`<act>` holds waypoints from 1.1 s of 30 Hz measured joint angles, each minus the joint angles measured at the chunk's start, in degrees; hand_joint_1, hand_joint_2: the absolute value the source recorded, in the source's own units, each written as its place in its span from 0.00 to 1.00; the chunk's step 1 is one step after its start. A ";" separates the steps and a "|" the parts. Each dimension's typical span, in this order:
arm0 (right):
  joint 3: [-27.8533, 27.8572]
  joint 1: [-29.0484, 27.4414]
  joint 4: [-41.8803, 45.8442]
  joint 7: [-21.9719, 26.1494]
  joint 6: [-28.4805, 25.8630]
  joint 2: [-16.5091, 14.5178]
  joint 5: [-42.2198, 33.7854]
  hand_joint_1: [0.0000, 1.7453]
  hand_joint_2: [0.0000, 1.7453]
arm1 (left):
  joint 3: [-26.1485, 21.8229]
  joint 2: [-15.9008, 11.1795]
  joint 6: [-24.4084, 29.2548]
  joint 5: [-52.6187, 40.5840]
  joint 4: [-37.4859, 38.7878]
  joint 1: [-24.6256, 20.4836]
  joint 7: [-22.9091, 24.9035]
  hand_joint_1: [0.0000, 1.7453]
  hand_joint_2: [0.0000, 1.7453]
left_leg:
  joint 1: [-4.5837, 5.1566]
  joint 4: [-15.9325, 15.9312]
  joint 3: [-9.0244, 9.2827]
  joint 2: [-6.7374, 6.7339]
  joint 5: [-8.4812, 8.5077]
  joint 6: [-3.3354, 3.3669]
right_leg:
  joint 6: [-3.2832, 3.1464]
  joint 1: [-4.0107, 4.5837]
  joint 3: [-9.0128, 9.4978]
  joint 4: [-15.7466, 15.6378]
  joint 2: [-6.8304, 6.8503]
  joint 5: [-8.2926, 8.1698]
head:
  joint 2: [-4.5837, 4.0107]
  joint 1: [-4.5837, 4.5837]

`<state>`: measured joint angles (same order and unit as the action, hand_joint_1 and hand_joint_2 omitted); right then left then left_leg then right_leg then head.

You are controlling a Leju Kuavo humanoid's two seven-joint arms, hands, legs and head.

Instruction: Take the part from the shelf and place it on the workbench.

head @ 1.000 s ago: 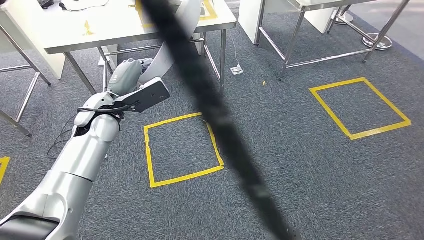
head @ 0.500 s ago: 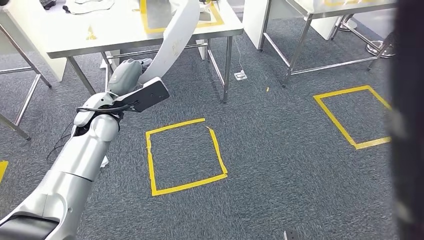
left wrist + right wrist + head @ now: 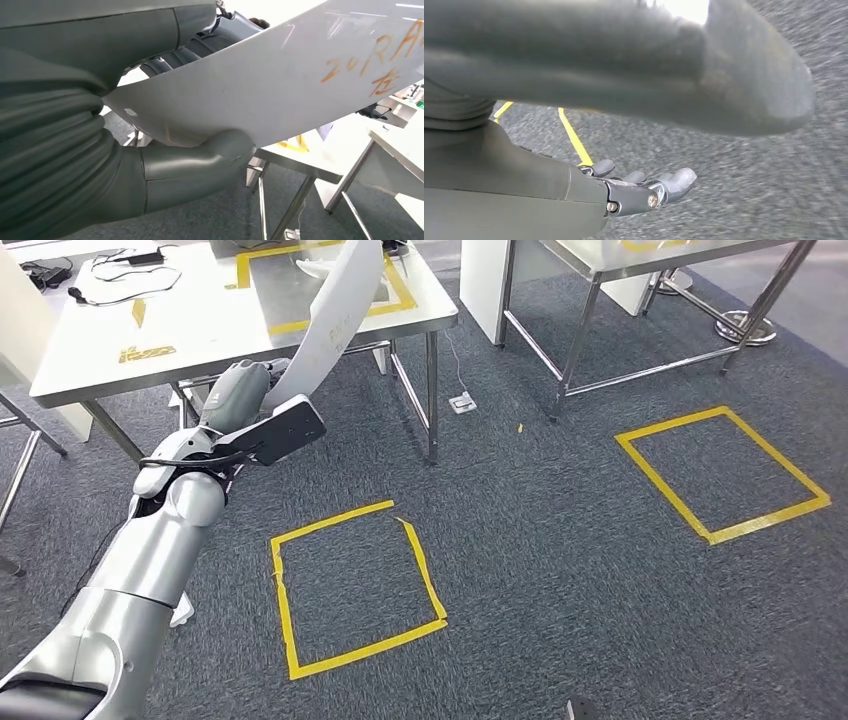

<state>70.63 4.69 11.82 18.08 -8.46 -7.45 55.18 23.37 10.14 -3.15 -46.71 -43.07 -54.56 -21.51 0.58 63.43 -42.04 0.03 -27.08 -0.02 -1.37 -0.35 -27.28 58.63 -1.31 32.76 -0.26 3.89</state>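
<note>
Shift since earlier: whole head view has slid, so camera/robot turned, not the things; dark blurred bar that crossed the pic is gone; workbench (image 3: 150, 345) sits a bit lower in frame w/ more of its top showing
Left hand (image 3: 240, 392): wrapped round lower end of part (image 3: 335, 315); in wrist view thumb (image 3: 227, 145) presses under the sheet's edge, darker fingers over the far face – firm pinch
Part: long curved white panel, rises from the hand and leans out over the near corner of workbench; upper end lies over the yellow tape frame (image 3: 395, 290) on the top; can't tell if it touches the top
Why held so: judged – gripped at one end to keep the long piece off the carpet and lead its free end over the bench for set-down
Right hand (image 3: 644, 187): nothing in it, fingers loose and apart, hanging over grey carpet (image 3: 744, 170) near a yellow tape line (image 3: 571, 135)
Writing: orange hand-marked chars on part, reads approx "20RA" plus one more mark beneath, rest cut off; no brand seen
Floor: two yellow tape squares (image 3: 350, 590) (image 3: 720, 475) on carpet, prob standing marks
Bench clutter: cables (image 3: 130, 265) at far left end
Stage: judged – carry nearly done, placing not yet done
</note>
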 joint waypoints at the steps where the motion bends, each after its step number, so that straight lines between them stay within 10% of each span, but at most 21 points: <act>1: -0.02 0.05 -0.01 -0.04 0.02 -0.06 -0.01 0.00 0.00 | -0.01 -0.12 -0.06 -0.01 0.13 0.15 -0.01 1.00 1.00 | 0.36 -2.46 0.19 0.23 4.05 0.47 | 0.27 0.02 0.89 -0.21 -0.16 1.06 | 0.00 -0.02; 2: -0.05 0.10 -0.01 -0.05 0.03 -0.12 -0.01 0.00 0.00 | -0.05 -0.18 -0.13 -0.02 0.21 0.29 0.02 1.00 1.00 | 0.60 -4.00 0.50 0.49 6.58 0.83 | 0.57 0.03 1.82 -0.29 -0.34 1.70 | 0.00 -0.09; 5: -0.14 0.41 0.06 0.00 0.02 0.05 0.00 0.00 0.00 | -0.23 0.13 -0.25 -0.02 -0.25 -0.18 0.13 1.00 1.00 | 0.31 -5.00 3.05 0.84 5.45 1.59 | 1.53 0.22 1.45 3.44 -0.30 -0.41 | 0.01 -0.16; 8: -0.20 0.58 0.11 0.05 0.01 0.11 -0.01 0.00 0.00 | -0.27 0.45 -0.18 0.02 -0.52 -0.56 0.03 1.00 1.00 | -0.06 -6.13 6.95 0.95 3.11 2.09 | 2.36 0.15 -6.57 13.74 0.56 -2.51 | 0.04 0.06; 12: -0.20 0.23 0.11 -0.01 -0.02 0.12 -0.02 0.00 0.00 | -0.27 0.46 -0.21 0.02 -0.27 -0.05 0.09 1.00 1.00 | -0.24 -7.17 13.34 1.21 -1.53 2.03 | 2.93 -0.13 -14.50 13.55 0.93 6.19 | 0.04 0.01; 13: -0.20 0.09 0.11 -0.03 -0.02 0.12 -0.02 0.00 0.00 | -0.27 0.46 -0.21 0.03 -0.20 0.00 0.09 1.00 1.00 | -0.29 -7.24 15.02 1.29 -2.86 1.91 | 2.87 -0.15 -15.30 10.73 0.98 5.20 | 0.04 0.06; 17: -0.20 -0.66 0.09 -0.14 -0.01 0.11 -0.02 0.00 0.00 | -0.27 0.41 -0.33 0.01 0.48 0.81 0.16 1.00 1.00 | -0.11 -7.45 20.68 1.62 -8.55 0.92 | 1.83 0.21 -15.75 0.02 1.44 -13.86 | 0.04 -0.19; 18: -0.20 -0.64 0.09 -0.15 -0.02 0.11 -0.02 0.00 0.00 | -0.29 0.51 -0.37 0.01 0.40 0.73 0.18 1.00 1.00 | -0.08 -7.07 21.79 1.76 -8.96 0.50 | 1.32 0.36 -15.27 0.10 1.54 -14.28 | 0.04 -0.30; 20: -0.21 -0.23 0.09 -0.10 -0.04 0.08 -0.02 0.00 0.00 | -0.33 0.88 -0.37 0.03 -0.26 -0.04 0.16 1.00 1.00 | -0.12 -3.03 20.67 1.60 -6.88 -0.35 | 0.31 0.26 -13.29 0.35 1.53 -12.25 | 0.04 -0.39; 23: -0.22 0.23 0.09 -0.04 -0.05 0.12 -0.02 0.00 0.00 | -0.32 0.95 -0.34 0.15 -0.61 -0.67 0.02 1.00 1.00 | -0.25 8.76 12.23 0.79 -4.48 -1.13 | -0.64 -0.06 -8.85 -1.13 1.38 -9.41 | 0.04 -0.61; 27: -0.22 0.16 0.09 -0.08 -0.02 0.14 -0.02 0.00 0.00 | -0.31 0.55 -0.39 0.20 -0.26 -0.17 0.05 1.00 1.00 | -0.58 9.98 2.35 0.52 -12.74 -1.43 | -0.51 -0.34 -1.43 -3.24 0.47 -4.96 | 0.04 -0.68; 28: -0.22 0.00 0.09 -0.09 -0.01 0.12 -0.03 0.00 0.00 | -0.31 0.33 -0.39 0.20 -0.11 -0.11 0.07 1.00 1.00 | -0.57 7.56 0.94 0.48 -12.01 -1.27 | -0.43 -0.38 0.46 -3.62 0.30 -3.75 | 0.04 -0.67; 31: -0.22 -0.29 0.08 -0.09 0.01 -0.06 -0.05 0.00 0.00 | -0.29 -0.50 -0.46 0.21 0.70 0.65 0.11 1.00 1.00 | -0.26 -4.13 -0.87 0.00 4.03 -0.53 | 0.12 -0.20 5.81 -4.27 -0.16 0.48 | 0.04 -0.84; 33: -0.21 -0.10 0.10 -0.07 -0.02 -0.12 -0.10 0.00 0.00 | -0.28 -0.72 -0.53 0.19 0.88 1.06 0.23 1.00 1.00 | -0.17 -7.62 -0.05 -0.20 9.72 -0.05 | 0.62 0.20 9.19 -4.78 -0.36 2.90 | 0.04 -1.13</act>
<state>70.41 4.58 11.92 18.01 -8.48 -7.57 55.08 23.09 9.42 -3.68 -46.52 -42.19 -53.51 -21.28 0.41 55.81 -42.09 -0.17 -17.37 -0.07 -0.75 -0.15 -18.09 53.85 -1.67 35.66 -0.22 2.76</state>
